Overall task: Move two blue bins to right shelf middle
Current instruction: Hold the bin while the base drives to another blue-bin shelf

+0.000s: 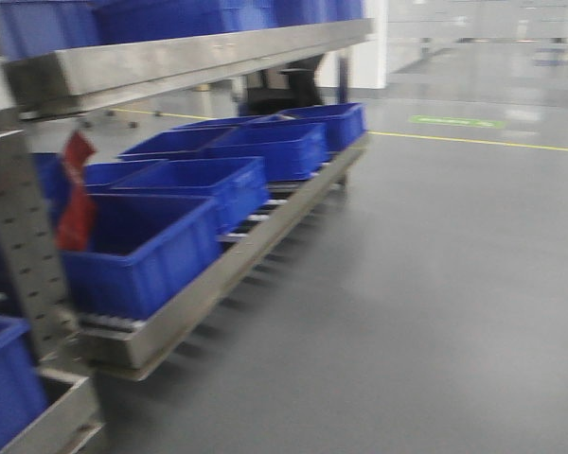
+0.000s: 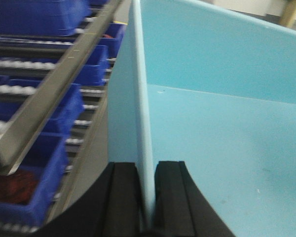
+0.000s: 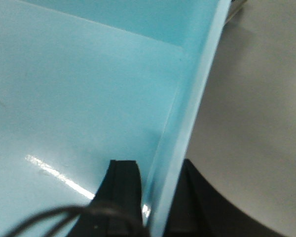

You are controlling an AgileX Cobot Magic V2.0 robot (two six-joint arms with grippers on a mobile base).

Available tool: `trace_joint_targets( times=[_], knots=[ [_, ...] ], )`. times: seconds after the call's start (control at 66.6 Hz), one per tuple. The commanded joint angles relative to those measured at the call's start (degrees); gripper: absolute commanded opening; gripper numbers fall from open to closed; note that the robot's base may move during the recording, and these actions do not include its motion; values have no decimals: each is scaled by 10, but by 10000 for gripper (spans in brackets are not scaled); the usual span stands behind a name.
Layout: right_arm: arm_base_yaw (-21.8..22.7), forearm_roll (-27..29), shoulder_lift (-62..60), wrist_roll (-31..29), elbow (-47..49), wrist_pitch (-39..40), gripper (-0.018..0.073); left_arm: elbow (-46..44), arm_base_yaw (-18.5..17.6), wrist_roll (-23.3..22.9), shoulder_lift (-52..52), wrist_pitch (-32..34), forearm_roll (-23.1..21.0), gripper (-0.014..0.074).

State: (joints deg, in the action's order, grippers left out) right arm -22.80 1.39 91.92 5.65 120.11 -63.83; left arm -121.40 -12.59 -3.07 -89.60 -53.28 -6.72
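Note:
A light blue bin [image 2: 212, 113] fills the left wrist view; my left gripper [image 2: 147, 197] is shut on its left wall, one black finger on each side. The same light blue bin [image 3: 79, 84] fills the right wrist view; my right gripper [image 3: 158, 197] is shut on its right wall. The bin is empty inside. Neither gripper nor the light blue bin shows in the front view. Dark blue bins [image 1: 227, 180] sit in a row on a metal roller shelf [image 1: 265, 236] at the left of the front view.
An upper shelf level [image 1: 170, 61] carries more dark blue bins. A perforated metal post [image 1: 24, 236] stands at the near left with a red tag [image 1: 76, 194]. Grey floor [image 1: 426, 284] spreads to the right. Shelf rails and dark blue bins [image 2: 39, 98] pass left of the held bin.

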Motion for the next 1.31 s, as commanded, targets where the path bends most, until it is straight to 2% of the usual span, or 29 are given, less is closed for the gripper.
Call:
trace_joint_targets(
  times=[0.0,1.291],
  knots=[
    [-2,25,-6,-16,5,30,-153,-4,-4,-5,5,34,-31,-111],
    [-2,25,-6,-16,5,30,-153,-4,-4,-5,5,34,-31,-111]
  ],
)
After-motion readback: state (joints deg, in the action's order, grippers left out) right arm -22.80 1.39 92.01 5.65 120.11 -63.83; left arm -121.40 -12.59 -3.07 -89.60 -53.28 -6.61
